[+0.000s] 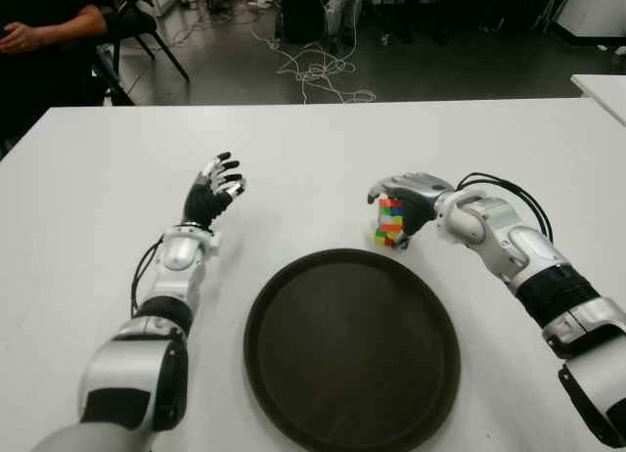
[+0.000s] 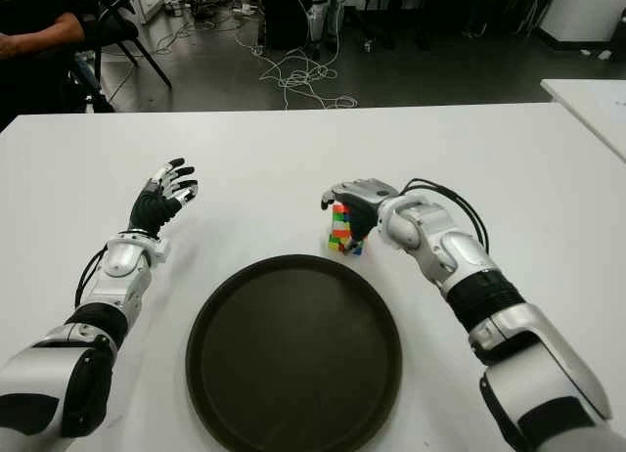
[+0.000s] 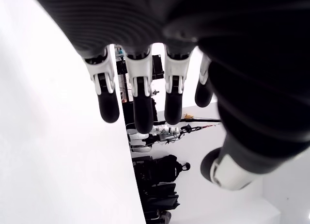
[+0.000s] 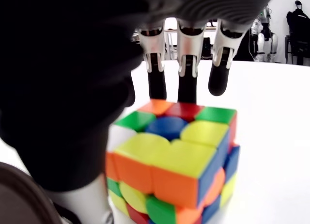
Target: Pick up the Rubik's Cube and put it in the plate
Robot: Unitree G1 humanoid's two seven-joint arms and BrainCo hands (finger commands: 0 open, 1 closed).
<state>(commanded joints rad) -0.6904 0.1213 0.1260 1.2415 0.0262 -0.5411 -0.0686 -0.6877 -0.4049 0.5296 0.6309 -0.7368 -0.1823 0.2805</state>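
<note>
The Rubik's Cube (image 1: 390,223) stands on the white table (image 1: 323,158), slightly tilted, just beyond the far right rim of the dark round plate (image 1: 352,359). My right hand (image 1: 403,194) arches over the cube from the right. In the right wrist view the cube (image 4: 174,158) fills the space under the palm, and the bent fingers (image 4: 186,69) reach down behind its far side. My left hand (image 1: 217,186) is raised over the table to the left of the plate, fingers spread and holding nothing.
A person sits on a chair (image 1: 137,26) beyond the table's far left corner. Cables (image 1: 313,70) lie on the floor behind the table. Another white table's corner (image 1: 602,85) shows at the far right.
</note>
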